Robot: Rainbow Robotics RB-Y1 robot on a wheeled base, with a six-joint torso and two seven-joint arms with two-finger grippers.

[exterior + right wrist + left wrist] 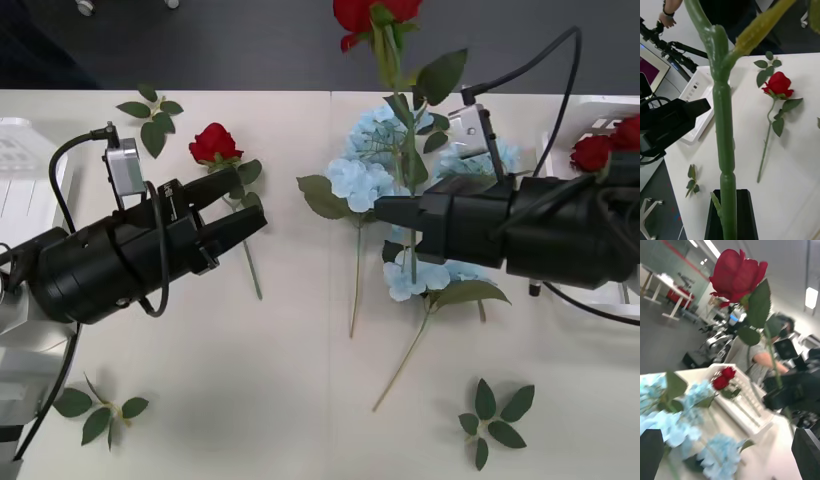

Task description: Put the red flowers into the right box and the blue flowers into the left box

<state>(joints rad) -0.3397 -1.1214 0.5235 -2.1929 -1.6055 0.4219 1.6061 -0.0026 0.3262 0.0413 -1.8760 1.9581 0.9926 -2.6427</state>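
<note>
Right claw [385, 213] grips upright red rose [372, 14] stem.

Deep red roses [215, 143] on green stems; pale sky-blue flowers [362, 180]; white tray [747, 399]; black grippers [385, 212]; off-white table [250, 390].

Even, bright light falls from overhead on the white table [300, 400], and soft shadows lie just beneath the left gripper [262, 218] and the leaf sprigs [497, 418]. Ceiling panels [811, 297] glare white far beyond the left fingers [807, 453]. That view is soft and smeared, the blue flowers [685, 416] near the jaws blurred. The stem [724, 150] between the right jaws looms large and slightly soft
</note>
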